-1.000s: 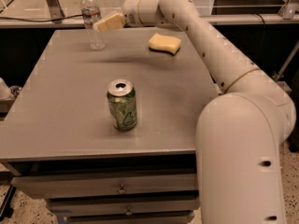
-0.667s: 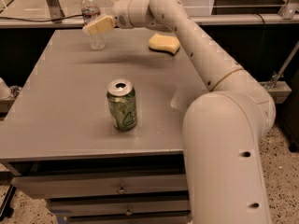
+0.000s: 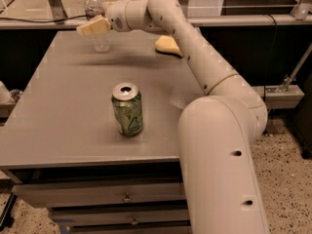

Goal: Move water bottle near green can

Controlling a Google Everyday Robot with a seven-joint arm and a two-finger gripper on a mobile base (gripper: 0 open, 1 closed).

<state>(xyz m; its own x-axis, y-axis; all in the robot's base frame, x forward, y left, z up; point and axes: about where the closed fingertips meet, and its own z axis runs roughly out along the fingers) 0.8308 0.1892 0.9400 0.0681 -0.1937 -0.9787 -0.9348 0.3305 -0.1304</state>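
The water bottle (image 3: 101,42), clear with a white cap, stands upright at the table's far left. The green can (image 3: 127,110), with a silver top, stands upright in the middle of the grey table (image 3: 58,116), well in front of the bottle. My gripper (image 3: 90,27) reaches across from the right and sits at the bottle's mid height. Its tan tip overlaps the bottle's middle and hides the label. My arm (image 3: 195,52) stretches over the table's right side.
A yellow sponge (image 3: 167,44) lies at the far right of the table, partly behind my arm. Drawers (image 3: 126,197) sit under the tabletop. A ledge with a black cable (image 3: 29,19) runs behind the table. A metal frame (image 3: 285,87) stands at the right.
My gripper has swung left from the right of the bottle until it overlaps the bottle's middle. The bottle and the can have not moved.
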